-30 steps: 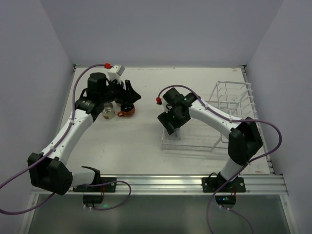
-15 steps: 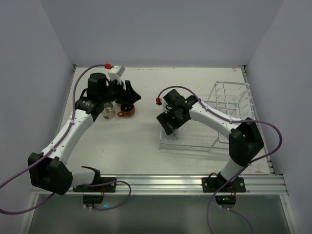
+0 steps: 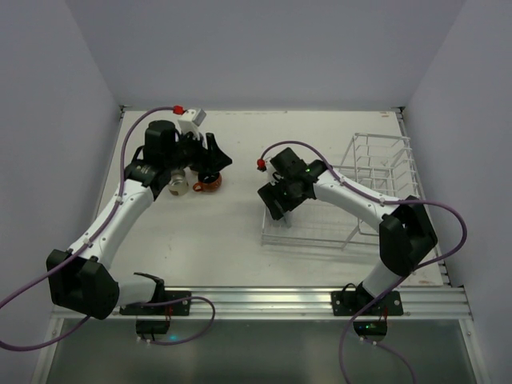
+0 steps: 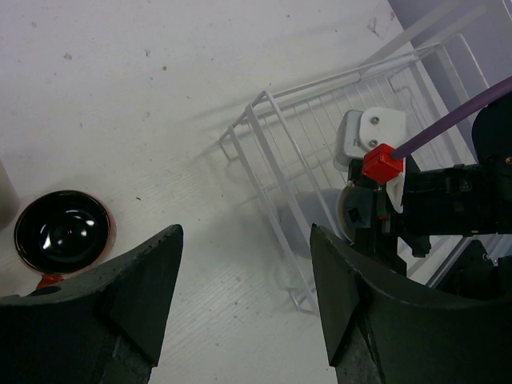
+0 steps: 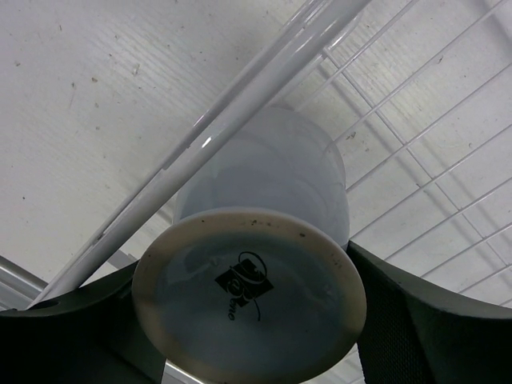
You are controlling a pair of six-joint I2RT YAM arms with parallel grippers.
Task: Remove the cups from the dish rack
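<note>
Seen from above, the dish rack (image 3: 376,172) at the right has slid slightly leftward since a second ago, and the left arm has hardly moved. The left tool (image 3: 214,164) hangs over the orange-red mug (image 3: 210,185), beside the beige tumbler (image 3: 178,184).

From the left wrist, this tool is partly open and empty.

From the right wrist, the right tool (image 5: 244,304) is closed on the upside-down blue-grey cup (image 5: 264,168), inside the rack's low tray at its rim.

The white tabletop (image 3: 240,240) is scuffed, and the walls (image 3: 264,48) are pale lilac-grey.

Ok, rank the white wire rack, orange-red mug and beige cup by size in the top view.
White wire rack, largest by far
Then orange-red mug and beige cup, too alike and half-hidden to rank
</note>
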